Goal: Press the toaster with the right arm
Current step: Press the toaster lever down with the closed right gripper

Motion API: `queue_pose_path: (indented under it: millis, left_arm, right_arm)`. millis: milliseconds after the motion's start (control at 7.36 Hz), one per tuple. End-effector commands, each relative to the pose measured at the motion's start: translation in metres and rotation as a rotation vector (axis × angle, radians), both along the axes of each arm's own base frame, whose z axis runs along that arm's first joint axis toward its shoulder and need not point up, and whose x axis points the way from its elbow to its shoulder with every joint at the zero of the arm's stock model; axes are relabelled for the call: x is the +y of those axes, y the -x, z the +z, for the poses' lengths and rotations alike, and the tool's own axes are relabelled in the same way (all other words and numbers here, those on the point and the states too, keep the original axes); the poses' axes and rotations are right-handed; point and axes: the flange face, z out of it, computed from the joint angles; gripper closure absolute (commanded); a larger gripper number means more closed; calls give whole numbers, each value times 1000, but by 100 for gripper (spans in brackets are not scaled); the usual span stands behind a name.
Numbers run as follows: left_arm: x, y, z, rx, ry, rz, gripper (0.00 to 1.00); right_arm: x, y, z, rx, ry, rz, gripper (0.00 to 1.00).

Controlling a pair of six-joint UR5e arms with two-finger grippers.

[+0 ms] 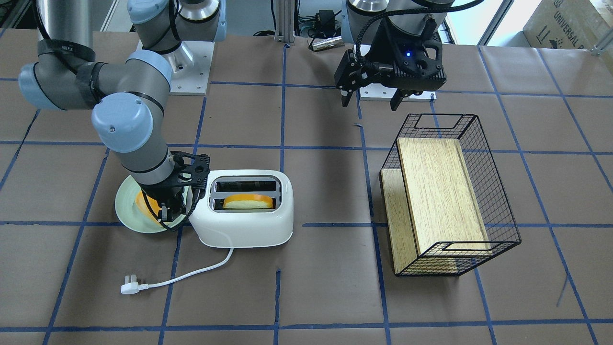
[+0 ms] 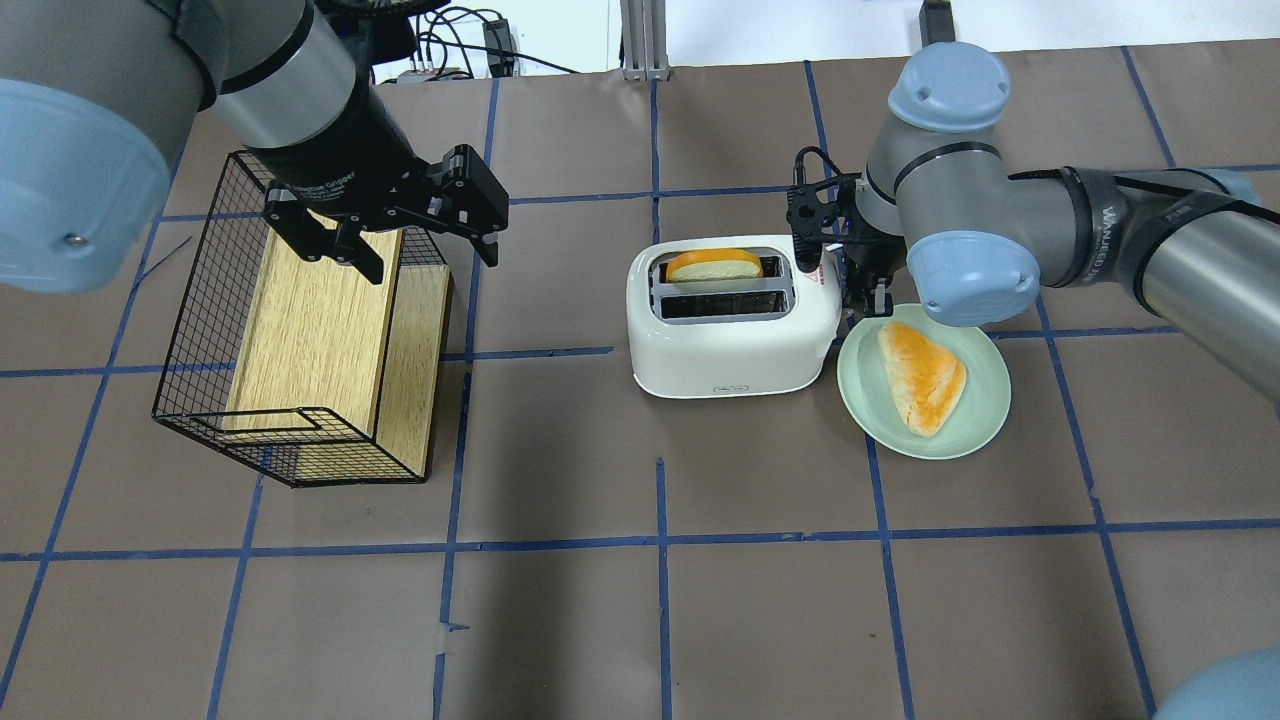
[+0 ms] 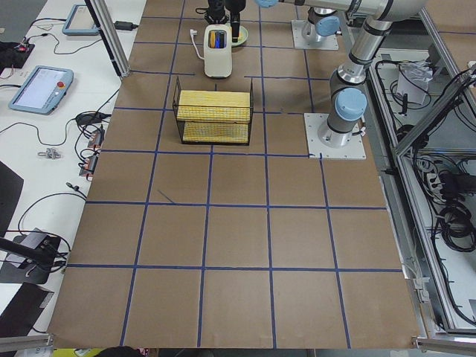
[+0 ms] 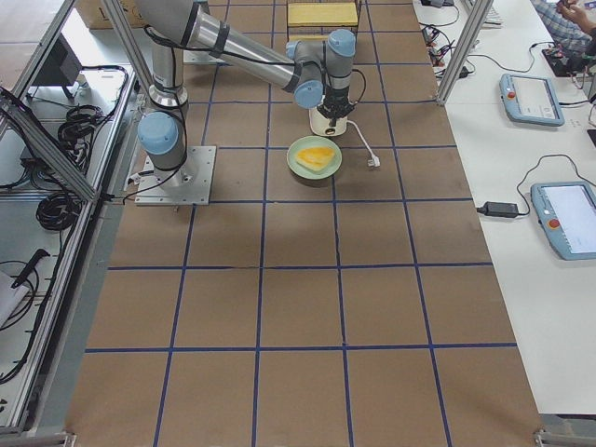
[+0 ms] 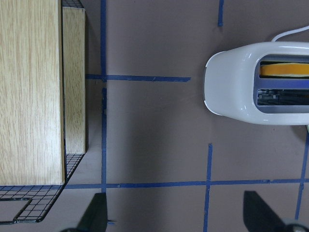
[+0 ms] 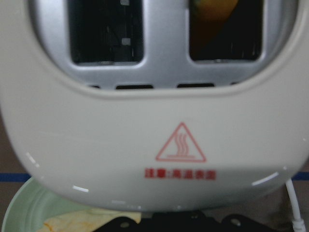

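From across the table, my right gripper hangs low at the end of the toaster, just beside its rounded shell and over the pale green plate. My own wrist covers the fingers, so I cannot tell whether they are spread or pressed together. My left gripper is well away, fingers wide apart and holding nothing, above the wire basket. From overhead, the toaster sits directly ahead of my right tool, with one bread slice standing in the far slot and another slice lying on the plate beneath and behind me. The two end views show the right gripper too small to add anything. The left wrist view shows the wire basket and the toaster's far end. My right wrist view is filled by the toaster's end and its red warning triangle, blurred by closeness. The part I must press shows in no view, so I could come down on bare shell. My worry is that a push landing off-line would slide off the curve, shove the light toaster sideways or tip the plate's rim.
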Motion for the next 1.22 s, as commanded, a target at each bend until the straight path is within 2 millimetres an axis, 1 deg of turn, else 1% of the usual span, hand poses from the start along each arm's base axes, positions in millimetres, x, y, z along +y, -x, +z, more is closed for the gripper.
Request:
queue_pose_path:
  millis: [0,272,815,951,1086]
  left_arm:
    - [0,0,0,0,0,0,0]
    - [0,0,0,0,0,0,0]
    - [0,0,0,0,0,0,0]
    - [0,0,0,0,0,0,0]
    - [0,0,0,0,0,0,0]
  right_arm:
    - [0,0,-2,0,-2,-1,96]
    - [0,0,0,1,1,-7,96]
    - [2,0,-4,-3,-9,-7,96]
    - [1,0,-3,0,-4,-7,96]
    - [-2,0,11,2,25,-9,95]
